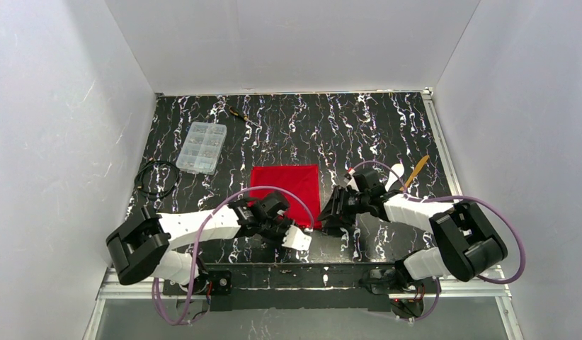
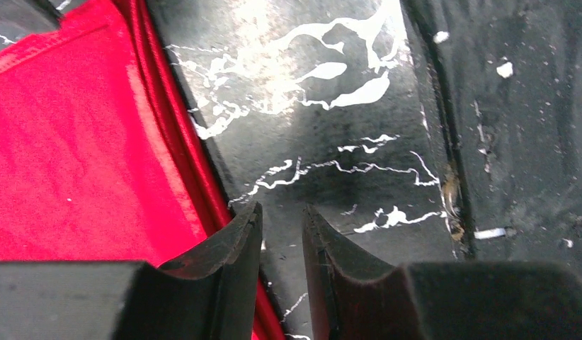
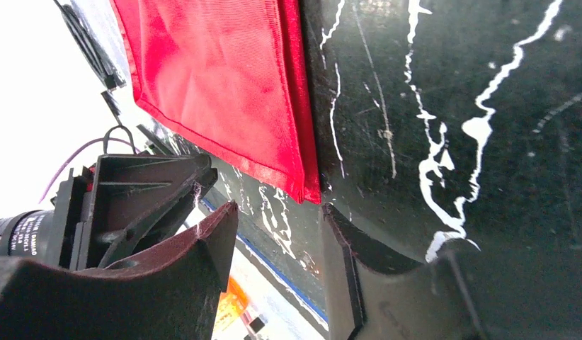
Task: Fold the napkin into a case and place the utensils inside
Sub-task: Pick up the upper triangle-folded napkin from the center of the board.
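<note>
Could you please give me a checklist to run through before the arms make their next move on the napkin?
1. Napkin lies flat on the table with its layered edges lined up: ok.
2. Left gripper is empty, jaws narrowly apart at the napkin's edge: ok.
3. Right gripper is open and empty, with the napkin's corner just ahead of it: ok.
4. White spoon and yellow-gold utensil lie off the cloth, to its right: ok.
5. Napkin is folded down to a narrow case: not ok, it is roughly square.
6. Left finger is clear of the cloth: cannot tell.
</note>
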{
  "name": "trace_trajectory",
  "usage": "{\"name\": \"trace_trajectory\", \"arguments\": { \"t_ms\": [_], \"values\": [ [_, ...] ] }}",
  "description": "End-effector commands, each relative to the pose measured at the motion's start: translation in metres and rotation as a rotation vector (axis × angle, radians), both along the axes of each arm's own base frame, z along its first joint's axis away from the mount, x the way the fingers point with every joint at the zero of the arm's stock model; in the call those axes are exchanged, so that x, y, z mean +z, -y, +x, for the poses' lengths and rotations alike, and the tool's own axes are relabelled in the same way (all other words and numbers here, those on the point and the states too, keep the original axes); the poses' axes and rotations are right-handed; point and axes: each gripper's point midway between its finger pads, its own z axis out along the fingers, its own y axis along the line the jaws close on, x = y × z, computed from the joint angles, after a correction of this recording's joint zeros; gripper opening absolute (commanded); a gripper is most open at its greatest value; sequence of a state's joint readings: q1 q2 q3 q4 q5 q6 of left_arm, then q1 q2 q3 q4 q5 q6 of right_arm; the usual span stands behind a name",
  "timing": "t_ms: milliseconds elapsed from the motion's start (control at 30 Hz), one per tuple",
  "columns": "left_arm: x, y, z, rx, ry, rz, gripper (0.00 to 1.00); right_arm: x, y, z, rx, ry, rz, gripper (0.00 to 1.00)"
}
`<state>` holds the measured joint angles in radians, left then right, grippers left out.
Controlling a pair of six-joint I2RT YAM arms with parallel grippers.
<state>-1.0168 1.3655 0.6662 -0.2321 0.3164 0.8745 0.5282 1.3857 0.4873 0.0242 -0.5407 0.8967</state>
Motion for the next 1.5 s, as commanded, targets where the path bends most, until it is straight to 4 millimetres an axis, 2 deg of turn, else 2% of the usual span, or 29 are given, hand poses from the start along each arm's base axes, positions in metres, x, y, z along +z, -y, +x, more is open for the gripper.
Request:
{"name": "trace_trajectory", "arguments": {
  "t_ms": [0, 233, 300, 500, 733, 867, 1067, 1467],
  "values": [
    [0.012, -0.001, -0.011, -0.04, -0.016, -0.037, 0.26, -0.003, 0.01, -0.007, 0.0, -0.02, -0.019, 0.55],
    [0.085, 0.027, -0.008, 0.005, -0.041, -0.172, 0.26, -0.012, 0.01, -0.004, -0.004, -0.043, -0.04, 0.57],
    [0.092, 0.033, -0.004, 0.015, -0.036, -0.189, 0.26, -0.015, 0.01, -0.003, -0.009, -0.045, -0.044, 0.57],
    [0.061, 0.045, 0.033, 0.099, 0.014, -0.122, 0.25, -0.02, 0.013, -0.004, -0.031, -0.062, -0.064, 0.57],
    [0.016, 0.038, 0.049, 0.1, 0.035, -0.043, 0.22, -0.022, 0.019, -0.006, -0.082, -0.068, -0.08, 0.57],
    [0.003, 0.037, 0.05, 0.108, -0.007, -0.013, 0.21, -0.024, 0.02, -0.004, -0.104, -0.055, -0.079, 0.57],
    [-0.011, 0.027, 0.034, 0.065, -0.064, 0.026, 0.2, -0.029, 0.014, 0.0, -0.119, -0.065, -0.06, 0.57],
    [-0.021, 0.022, 0.028, 0.06, -0.082, 0.037, 0.2, -0.037, -0.002, -0.002, -0.117, -0.096, 0.005, 0.56]
  ]
}}
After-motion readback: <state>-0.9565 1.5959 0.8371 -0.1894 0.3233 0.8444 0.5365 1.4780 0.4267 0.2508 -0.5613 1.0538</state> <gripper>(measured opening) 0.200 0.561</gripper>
